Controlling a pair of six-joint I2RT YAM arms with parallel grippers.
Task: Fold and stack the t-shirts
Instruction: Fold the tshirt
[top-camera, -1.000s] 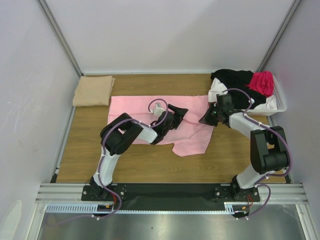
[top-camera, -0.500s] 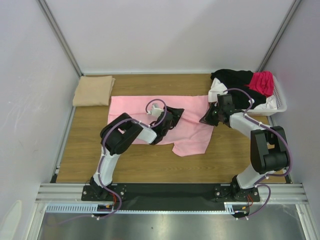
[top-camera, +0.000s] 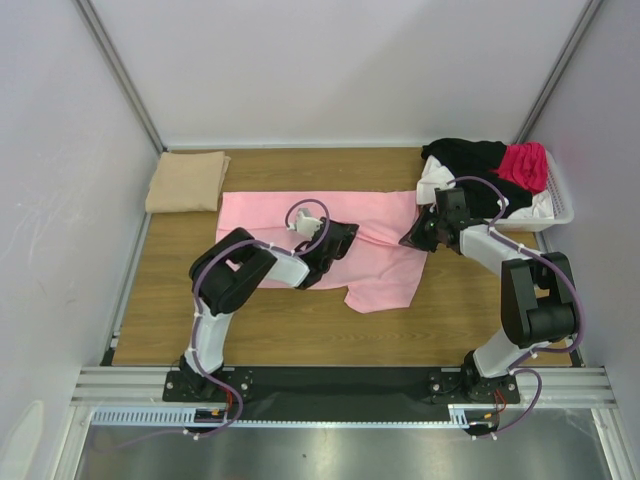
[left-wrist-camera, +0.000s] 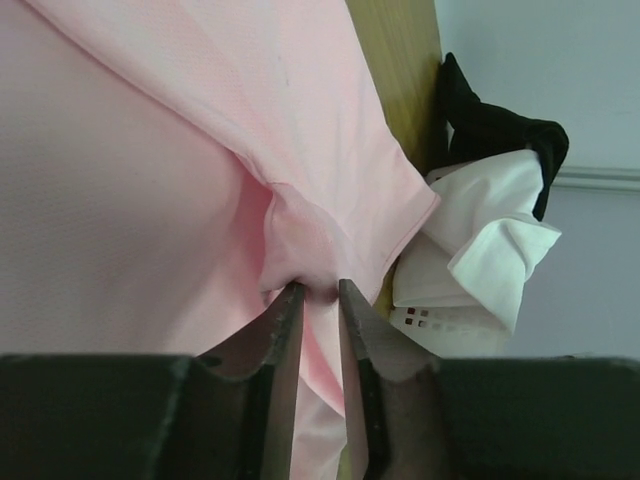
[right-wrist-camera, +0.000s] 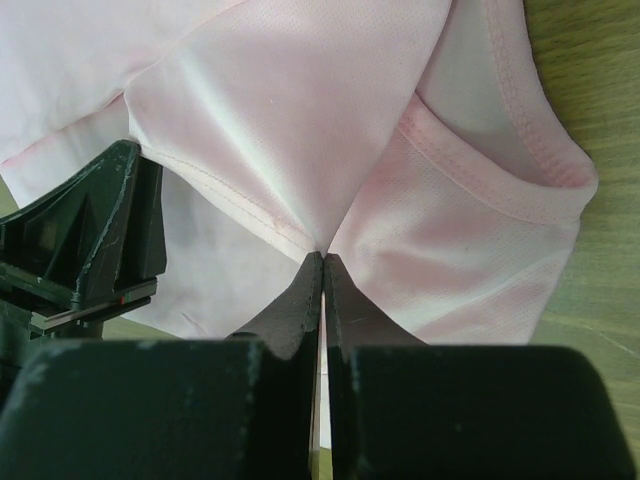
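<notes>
Your left gripper (left-wrist-camera: 312, 290) has its jaws almost together, with only a narrow gap. A bunched pinch of the pink t-shirt (left-wrist-camera: 120, 200) sits between them. Your right gripper (right-wrist-camera: 322, 258) has its jaws pressed fully together on a thin fold of the same shirt, beside a stitched hem.

In the top view both grippers are low on the right part of this shirt. It lies spread across the middle of the table (top-camera: 290, 320), with one flap reaching toward the near side, and only its far side is folded over yet.

At the far left a tan t-shirt (top-camera: 187, 181) lies folded, so I judge that one shirt is finished. In the basket (top-camera: 562, 208) at the far right, a black t-shirt (top-camera: 470, 155), a white t-shirt (top-camera: 432, 182) and a magenta t-shirt (top-camera: 525, 165) lie in a heap.

You are therefore early in the task. The pink one must be folded and stacked, and the three others are left after it.
</notes>
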